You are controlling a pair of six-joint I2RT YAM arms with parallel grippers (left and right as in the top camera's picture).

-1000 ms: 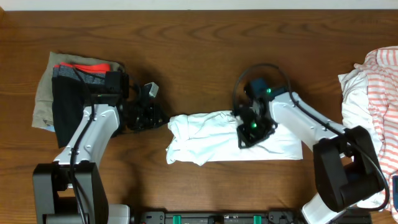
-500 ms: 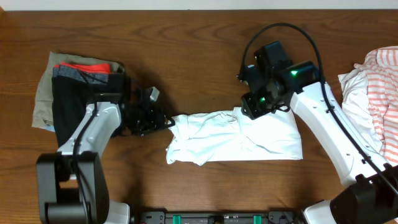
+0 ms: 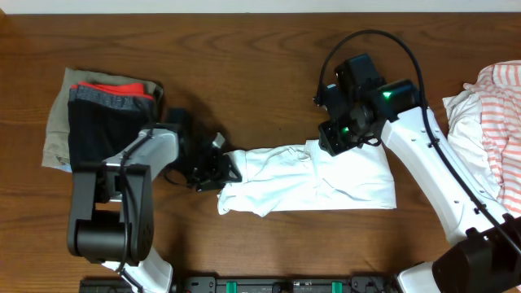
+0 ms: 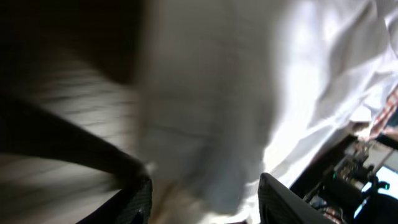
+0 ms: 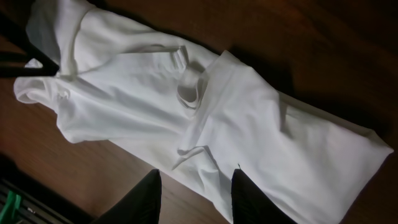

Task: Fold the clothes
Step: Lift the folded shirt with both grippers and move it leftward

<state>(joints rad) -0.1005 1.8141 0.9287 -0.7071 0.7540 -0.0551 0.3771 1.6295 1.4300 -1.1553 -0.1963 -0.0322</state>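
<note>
As overhead showed, the white shirt (image 3: 326, 183) lay half-folded in the tabletop's (image 3: 260, 65) middle, the striped garment (image 3: 496, 106) unfolded at its right edge. Left wrist: the left gripper (image 4: 205, 199) gaped, seemingly empty, at blurred cloth. Right wrist: the right gripper (image 5: 196, 196) hung part-open, empty, above the shirt.

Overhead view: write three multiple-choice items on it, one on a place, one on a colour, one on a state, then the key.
1. The orange-striped garment lies at the table's:
A. right edge
B. middle
C. left edge
2. The shirt in the table's middle is:
A. black
B. white
C. grey
3. The right pincer is:
A. shut on the shirt
B. shut on nothing
C. open above the shirt
Key: 1 A, it is bunched at the right edge. 2 B, it is plain white cloth. 3 C, the right wrist view shows its fingers apart with nothing between them.
</note>
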